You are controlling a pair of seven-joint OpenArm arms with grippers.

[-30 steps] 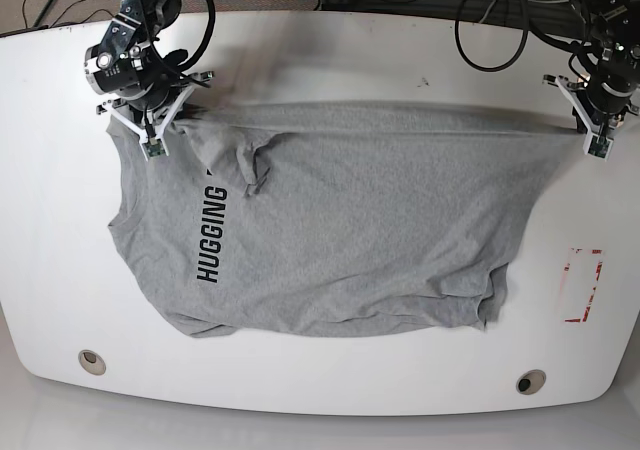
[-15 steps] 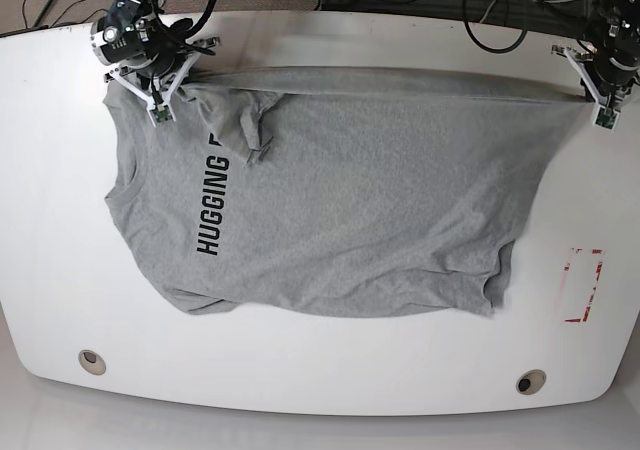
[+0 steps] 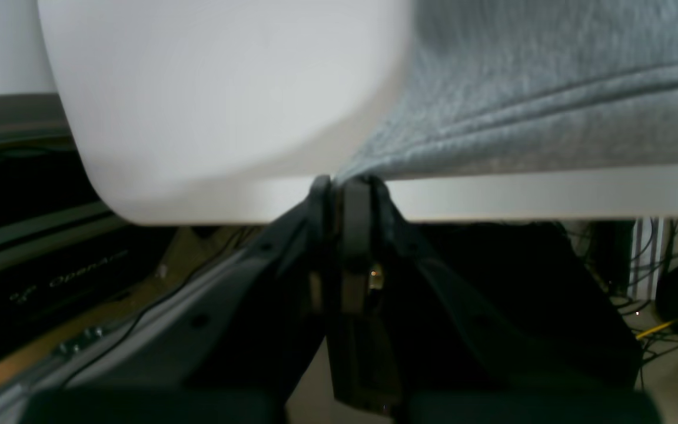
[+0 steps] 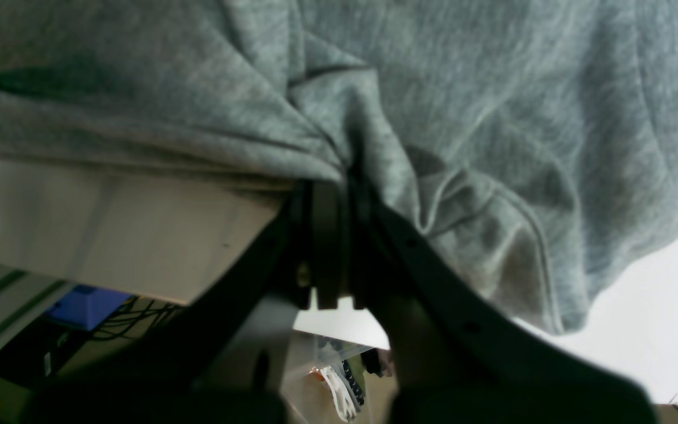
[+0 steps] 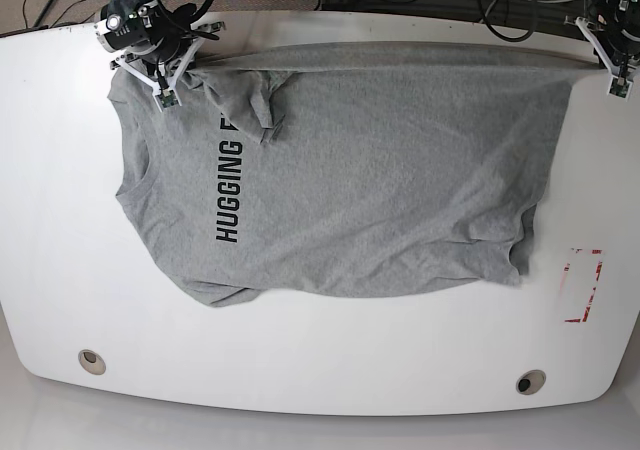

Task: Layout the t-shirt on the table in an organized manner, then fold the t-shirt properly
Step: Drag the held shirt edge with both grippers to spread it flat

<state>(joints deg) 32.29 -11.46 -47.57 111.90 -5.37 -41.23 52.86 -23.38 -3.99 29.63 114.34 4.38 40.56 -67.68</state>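
T-shirt location: the grey t-shirt [image 5: 370, 170] lies spread over the middle and far part of the table [image 5: 60, 220], its far edge pulled taut along the table's far edge between the two grippers.
T-shirt orientation: its long axis runs left to right in the base view; the neck end points to that view's left, the hem to its right.
Print: black block letters "HUGGING" [image 5: 229, 192] run from near to far along the chest, close to the neck end.
Sleeve: one sleeve [image 5: 248, 100] is folded over onto the body just beside the right gripper; the cloth there is bunched and creased.
Fabric: soft heathered grey knit with a stitched seam at the edges; wrinkles gather at the near hem corner, base view right.
Table: white, glossy, with rounded corners, two round grommet holes [image 5: 91, 361] along the near edge and a red-outlined rectangle mark [image 5: 582, 285] near the hem.
Left gripper: the left gripper [image 3: 348, 182] sits at the far corner, base view right, its dark jaws pressed together on a thin pinch of the shirt's edge at the table rim.
Right gripper: the right gripper [image 4: 330, 185] sits at the far corner, base view left, jaws pressed together on a gathered fold of the shoulder cloth, which drapes over the fingers.
Arm pose: both arms reach in from beyond the far edge, wrists angled down toward the tabletop.
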